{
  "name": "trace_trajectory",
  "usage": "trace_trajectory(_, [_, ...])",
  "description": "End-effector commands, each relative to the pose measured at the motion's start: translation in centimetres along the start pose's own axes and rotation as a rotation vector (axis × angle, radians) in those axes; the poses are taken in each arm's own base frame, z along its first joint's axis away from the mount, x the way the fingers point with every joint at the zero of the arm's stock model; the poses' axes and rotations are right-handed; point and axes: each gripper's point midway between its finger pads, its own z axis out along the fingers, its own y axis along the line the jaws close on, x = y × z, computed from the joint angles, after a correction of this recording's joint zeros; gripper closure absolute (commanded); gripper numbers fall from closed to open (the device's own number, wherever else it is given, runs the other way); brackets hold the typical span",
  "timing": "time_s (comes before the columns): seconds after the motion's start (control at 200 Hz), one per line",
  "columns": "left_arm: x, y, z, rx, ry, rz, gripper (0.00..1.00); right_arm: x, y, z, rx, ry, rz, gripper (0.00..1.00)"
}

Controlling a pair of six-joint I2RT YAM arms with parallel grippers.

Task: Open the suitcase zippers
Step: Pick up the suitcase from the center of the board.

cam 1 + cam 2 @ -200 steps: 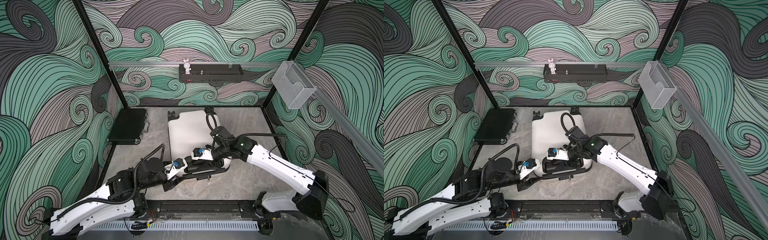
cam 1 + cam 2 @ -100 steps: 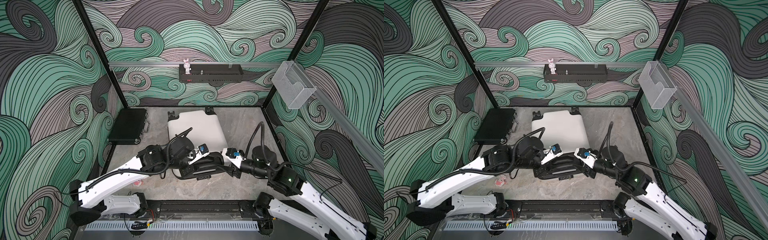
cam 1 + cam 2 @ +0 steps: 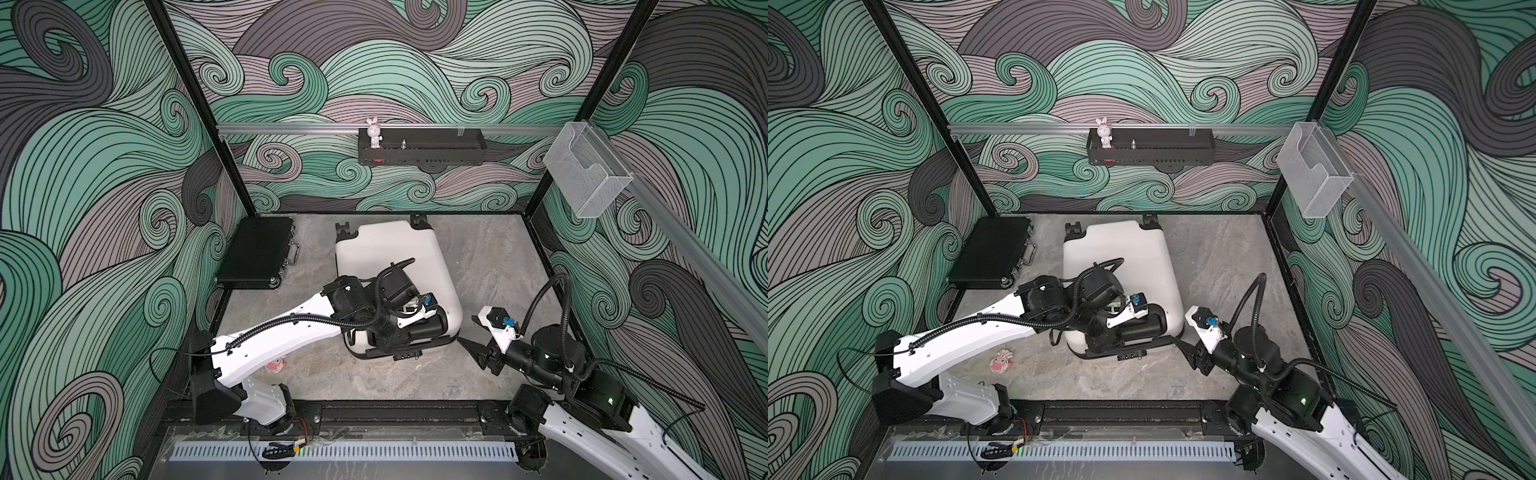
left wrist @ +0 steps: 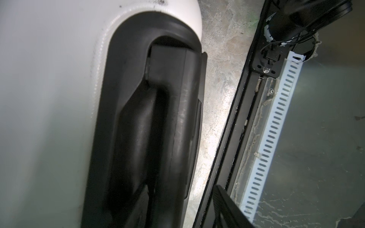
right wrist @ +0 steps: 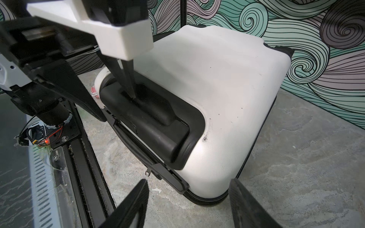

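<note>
The suitcase (image 3: 390, 257) lies flat in the middle of the table (image 3: 490, 270), wheels (image 3: 343, 227) toward the back wall (image 3: 374, 83). My left gripper (image 5: 132, 94) reaches down into its black handle panel (image 5: 158, 126); if it clamps something, I cannot tell. My right gripper (image 5: 189, 183) is released and empty, just beside the corner where the zippers (image 5: 205, 201) run.

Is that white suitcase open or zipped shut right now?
It looks shut. The suitcase lies flat with its shells together, and the zipper band round the near corner shows no gap. The far side is hidden.
</note>
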Motion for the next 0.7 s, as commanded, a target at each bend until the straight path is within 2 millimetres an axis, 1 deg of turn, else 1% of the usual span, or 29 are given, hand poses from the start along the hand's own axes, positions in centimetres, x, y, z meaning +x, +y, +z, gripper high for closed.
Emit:
trace_trajectory(0.0, [-0.8,-0.7,1.2,0.041,-0.004,0.023,0.46,0.3,-0.4,-0.1,0.024,0.003,0.027,0.35])
trace_trajectory(0.095, [-0.4,-0.6,2.0,0.035,0.035,0.035,0.48,0.4,-0.4,0.0,0.024,0.003,0.027,0.35])
trace_trajectory(0.185, [0.1,0.3,2.8,-0.011,0.084,0.039,0.48,0.3,-0.4,-0.1,0.025,-0.001,0.027,0.35])
trace_trajectory(0.285, [0.6,0.7,3.5,-0.030,0.137,0.047,0.50,0.5,-0.6,-0.2,0.034,0.003,0.027,0.35])
trace_trajectory(0.335, [0.7,1.0,3.7,-0.042,0.163,0.043,0.56,0.4,-0.6,-0.3,0.038,-0.001,0.027,0.35])
trace_trajectory(0.435, [1.0,1.7,3.7,-0.077,0.226,0.019,0.73,0.3,-0.7,-0.5,0.040,-0.012,0.031,0.36])
trace_trajectory(0.52, [0.8,1.9,3.3,-0.090,0.249,0.008,0.85,0.1,-0.6,-0.5,0.037,-0.022,0.044,0.36])
trace_trajectory(0.58, [0.2,2.1,2.7,-0.107,0.232,-0.008,0.90,0.2,-0.4,-0.3,0.023,-0.022,0.050,0.36])
trace_trajectory(0.696, [-1.5,2.7,1.0,-0.150,0.148,-0.047,0.94,0.4,-0.2,0.1,0.010,-0.018,0.058,0.36])
